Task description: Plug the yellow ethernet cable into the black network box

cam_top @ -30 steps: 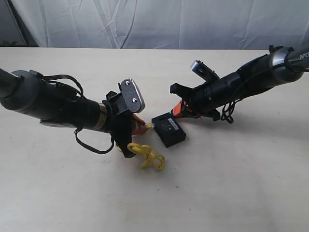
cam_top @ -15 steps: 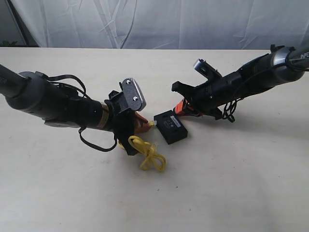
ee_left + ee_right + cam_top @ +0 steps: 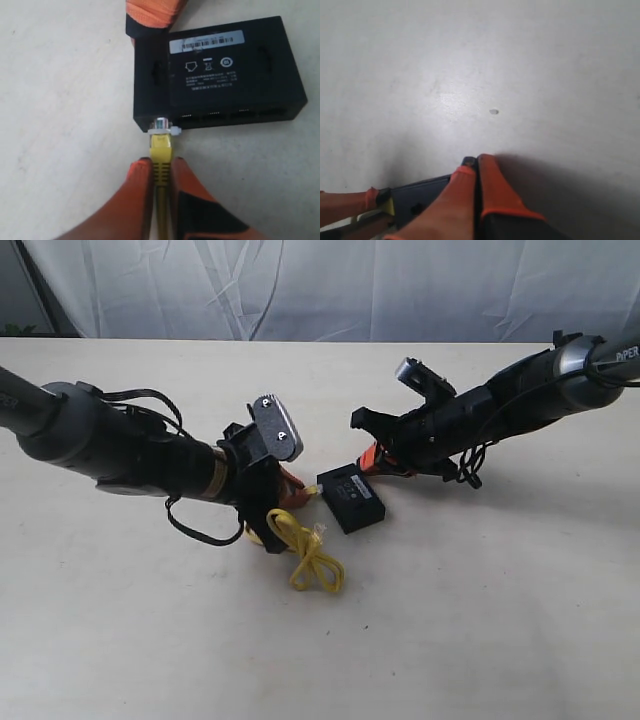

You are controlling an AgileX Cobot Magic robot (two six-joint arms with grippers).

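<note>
The black network box (image 3: 350,498) lies flat on the table, white label strip up (image 3: 206,41). My left gripper (image 3: 296,496) (image 3: 161,162) is shut on the yellow ethernet cable (image 3: 161,150) just behind its plug. The clear plug tip (image 3: 161,125) touches the box's port face near one corner; I cannot tell whether it sits inside a port. The rest of the cable lies looped on the table (image 3: 312,562). My right gripper (image 3: 372,458) (image 3: 475,161) is shut with nothing between its fingers, and its tips rest against the box (image 3: 420,195) on the side away from the plug.
The pale table (image 3: 480,620) runs out on all sides, with a white curtain (image 3: 330,285) behind its far edge. Black cables (image 3: 190,530) hang from both arms, one near the left forearm and one under the right (image 3: 470,468).
My left arm has shifted a little toward the box, carrying the plug with it. The cable loop slid slightly right. The right arm has barely moved.
</note>
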